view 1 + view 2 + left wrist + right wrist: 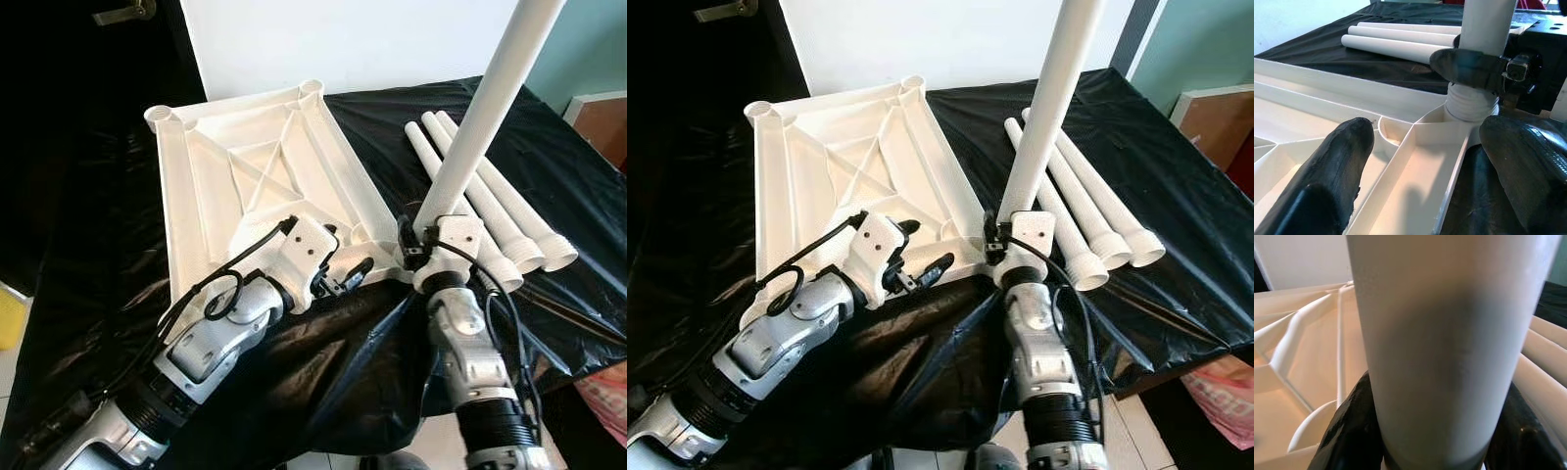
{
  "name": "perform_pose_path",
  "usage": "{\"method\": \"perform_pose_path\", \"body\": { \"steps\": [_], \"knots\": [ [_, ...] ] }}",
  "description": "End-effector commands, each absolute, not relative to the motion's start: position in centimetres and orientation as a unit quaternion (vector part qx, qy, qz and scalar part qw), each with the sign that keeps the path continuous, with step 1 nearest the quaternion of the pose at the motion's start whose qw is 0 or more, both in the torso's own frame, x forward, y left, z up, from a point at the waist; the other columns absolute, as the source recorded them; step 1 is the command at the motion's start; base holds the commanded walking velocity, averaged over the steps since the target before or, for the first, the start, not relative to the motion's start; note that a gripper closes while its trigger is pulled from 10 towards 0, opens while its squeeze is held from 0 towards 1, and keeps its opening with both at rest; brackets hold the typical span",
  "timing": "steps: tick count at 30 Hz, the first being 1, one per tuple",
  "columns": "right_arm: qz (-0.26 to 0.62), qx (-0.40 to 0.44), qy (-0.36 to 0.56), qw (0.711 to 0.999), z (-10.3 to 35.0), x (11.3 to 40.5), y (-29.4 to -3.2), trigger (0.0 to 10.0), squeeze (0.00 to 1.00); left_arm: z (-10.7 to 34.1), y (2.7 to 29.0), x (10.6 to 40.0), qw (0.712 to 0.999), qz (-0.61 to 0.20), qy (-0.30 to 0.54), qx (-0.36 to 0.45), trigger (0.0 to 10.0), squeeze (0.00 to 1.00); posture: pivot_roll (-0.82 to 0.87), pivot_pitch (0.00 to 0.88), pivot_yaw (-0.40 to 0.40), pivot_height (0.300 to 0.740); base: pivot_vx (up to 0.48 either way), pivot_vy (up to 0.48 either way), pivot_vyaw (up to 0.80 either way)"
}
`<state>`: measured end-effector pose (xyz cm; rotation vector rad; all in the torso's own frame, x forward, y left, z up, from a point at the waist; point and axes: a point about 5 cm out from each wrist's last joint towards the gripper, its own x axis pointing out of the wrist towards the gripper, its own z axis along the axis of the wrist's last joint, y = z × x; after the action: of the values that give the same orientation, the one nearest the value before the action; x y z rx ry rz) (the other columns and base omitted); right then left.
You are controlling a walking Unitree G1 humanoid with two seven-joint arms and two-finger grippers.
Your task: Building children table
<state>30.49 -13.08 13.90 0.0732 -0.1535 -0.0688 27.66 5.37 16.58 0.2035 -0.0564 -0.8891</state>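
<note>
1. Our right pincer [423, 238] is clamped on one leg [480, 117], upright at the near corner socket of the upturned tabletop [255, 166].
2. Our left pincer [343, 272], fingers apart, hovers above the tabletop beside that socket.
3. Three legs [500, 211] lie just beyond the tabletop, not yet fitted.

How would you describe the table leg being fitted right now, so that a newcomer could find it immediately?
Find the upturned white tabletop on the black sheet. At its near right corner, the right gripper holds one white leg. It stands upright; the three spare legs lie flat alongside.
</note>
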Motion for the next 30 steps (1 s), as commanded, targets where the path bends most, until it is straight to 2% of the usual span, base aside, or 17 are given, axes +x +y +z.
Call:
{"method": "perform_pose_path", "body": {
  "steps": [1,15,16,26,28,30],
  "knots": [
    [-0.062,0.054,-0.013,0.997,11.4,30.0,-13.2,10.0,0.0,16.4,4.9,26.7,0.835,-0.538,-0.022,0.114,10.0,0.0,-0.05,0.08,0.02,0.74,0.0,0.0,0.0],
    [-0.054,0.05,-0.028,0.997,12.0,30.2,-12.6,10.0,0.0,16.6,5.1,27.5,0.84,-0.529,-0.032,0.121,10.0,0.0,-0.06,0.056,0.042,0.74,0.0,0.0,0.0],
    [-0.046,0.048,-0.031,0.997,12.1,30.2,-12.6,10.0,1.0,16.6,5.1,27.5,0.839,-0.529,-0.033,0.122,10.0,0.0,-0.06,0.054,0.044,0.74,0.0,0.0,0.0],
    [-0.011,0.041,-0.057,0.997,12.9,30.1,-13.3,10.0,1.0,16.6,5.1,27.7,0.841,-0.526,-0.037,0.123,10.0,0.0,-0.06,0.046,0.045,0.74,0.0,0.0,0.0],
    [0.05,0.024,-0.08,0.995,13.8,30.2,-14.3,10.0,1.0,16.7,5.1,27.8,0.843,-0.522,-0.04,0.124,10.0,0.0,-0.06,0.04,0.046,0.74,0.0,0.0,0.0],
    [0.069,0.018,-0.083,0.994,14.0,30.2,-14.5,10.0,1.0,16.6,5.2,27.9,0.843,-0.521,-0.04,0.124,10.0,0.0,-0.06,0.039,0.046,0.74,0.0,0.0,0.0]
  ]
}}
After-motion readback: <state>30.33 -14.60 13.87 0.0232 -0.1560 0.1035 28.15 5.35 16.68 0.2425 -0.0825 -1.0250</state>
